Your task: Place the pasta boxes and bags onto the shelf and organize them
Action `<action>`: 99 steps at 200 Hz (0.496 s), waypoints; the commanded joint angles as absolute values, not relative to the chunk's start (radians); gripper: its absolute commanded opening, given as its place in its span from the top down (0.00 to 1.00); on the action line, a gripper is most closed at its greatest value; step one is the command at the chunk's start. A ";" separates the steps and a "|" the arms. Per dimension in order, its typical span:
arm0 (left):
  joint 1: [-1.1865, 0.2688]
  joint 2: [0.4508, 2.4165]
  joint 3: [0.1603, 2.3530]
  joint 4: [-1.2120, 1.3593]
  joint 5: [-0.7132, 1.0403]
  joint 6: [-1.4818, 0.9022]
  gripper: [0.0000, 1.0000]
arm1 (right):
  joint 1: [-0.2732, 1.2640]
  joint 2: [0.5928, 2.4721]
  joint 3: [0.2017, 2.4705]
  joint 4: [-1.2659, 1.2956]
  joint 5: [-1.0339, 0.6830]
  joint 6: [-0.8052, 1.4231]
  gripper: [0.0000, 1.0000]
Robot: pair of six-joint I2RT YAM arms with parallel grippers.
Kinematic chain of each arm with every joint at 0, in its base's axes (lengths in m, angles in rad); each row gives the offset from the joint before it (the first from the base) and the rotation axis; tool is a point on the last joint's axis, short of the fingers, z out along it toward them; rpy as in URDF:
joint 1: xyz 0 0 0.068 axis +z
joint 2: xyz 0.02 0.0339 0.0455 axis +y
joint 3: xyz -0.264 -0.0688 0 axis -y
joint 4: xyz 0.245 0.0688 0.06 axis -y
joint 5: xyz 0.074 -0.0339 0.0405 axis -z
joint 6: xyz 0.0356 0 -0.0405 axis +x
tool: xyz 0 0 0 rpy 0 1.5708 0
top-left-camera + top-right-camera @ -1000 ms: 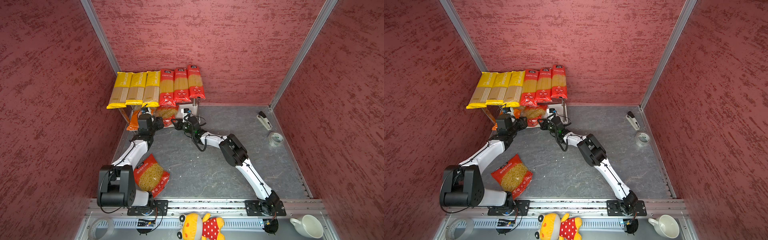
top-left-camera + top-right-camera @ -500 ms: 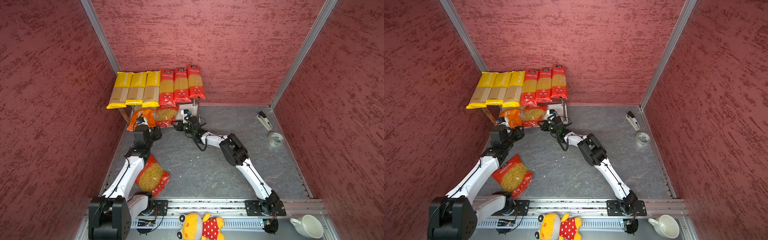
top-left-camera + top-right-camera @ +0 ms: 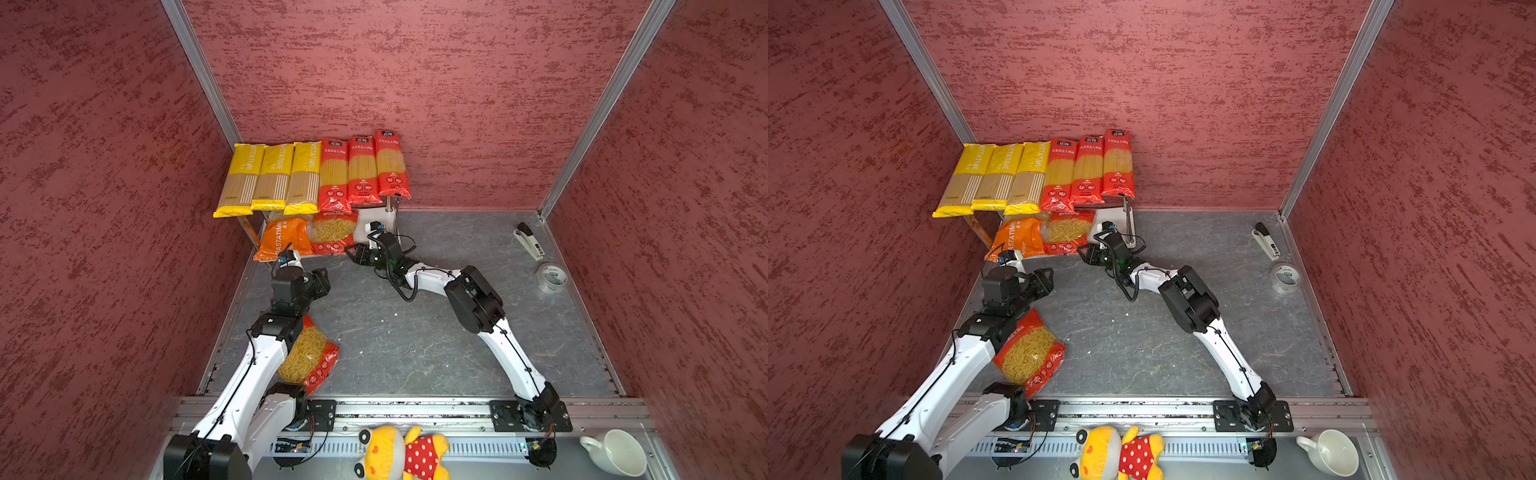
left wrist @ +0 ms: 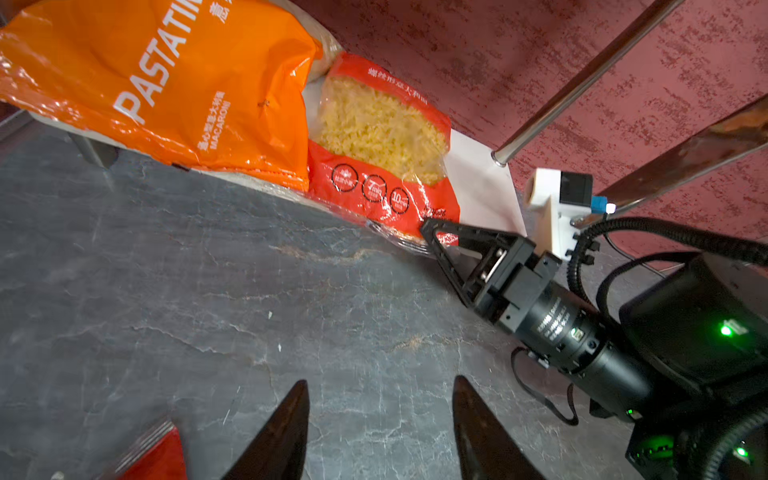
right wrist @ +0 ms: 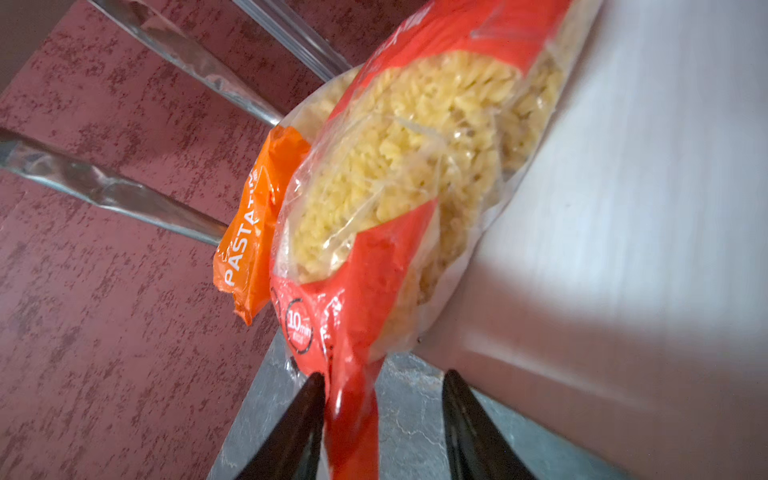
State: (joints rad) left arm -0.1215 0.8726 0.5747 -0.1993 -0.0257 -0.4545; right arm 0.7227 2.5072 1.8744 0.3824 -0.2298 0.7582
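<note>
Three yellow pasta boxes (image 3: 270, 176) and three red ones (image 3: 363, 170) lie side by side on the shelf's top board. On the white lower board (image 3: 368, 220) the orange bag (image 3: 286, 237) and a red bag (image 3: 334, 230) lie next to each other. My right gripper (image 5: 382, 382) is open at that red bag's (image 5: 395, 166) front seal, which hangs between the jaws against one finger. My left gripper (image 4: 380, 390) is open and empty over the floor, back from the shelf. Another red bag (image 3: 309, 357) lies on the floor, partly under my left arm.
A stapler (image 3: 528, 241) and a tape roll (image 3: 550, 278) lie by the right wall. A plush toy (image 3: 399, 453) and a white cup (image 3: 615, 451) sit in front of the rail. Red walls close in the floor on three sides.
My left arm has drawn back from the shelf, leaving the orange bag on the lower board. My right gripper's jaws have opened off the red bag's seal.
</note>
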 commanded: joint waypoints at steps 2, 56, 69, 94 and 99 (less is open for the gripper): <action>-0.137 0.817 0.552 -0.259 -0.061 -0.477 0.44 | 0.721 2.502 1.959 0.287 -0.109 0.730 0.48; -0.140 0.733 0.523 -0.322 -0.062 -0.485 0.44 | 0.720 2.667 2.199 0.216 -0.070 0.704 0.45; -0.140 0.727 0.523 -0.329 -0.059 -0.487 0.44 | 0.721 2.737 2.330 0.151 -0.093 0.675 0.46; -0.142 0.714 0.527 -0.342 -0.063 -0.488 0.44 | 0.724 2.842 2.509 0.112 -0.169 0.635 0.50; -0.142 0.712 0.528 -0.343 -0.064 -0.487 0.44 | 0.725 2.848 2.520 0.118 -0.183 0.625 0.50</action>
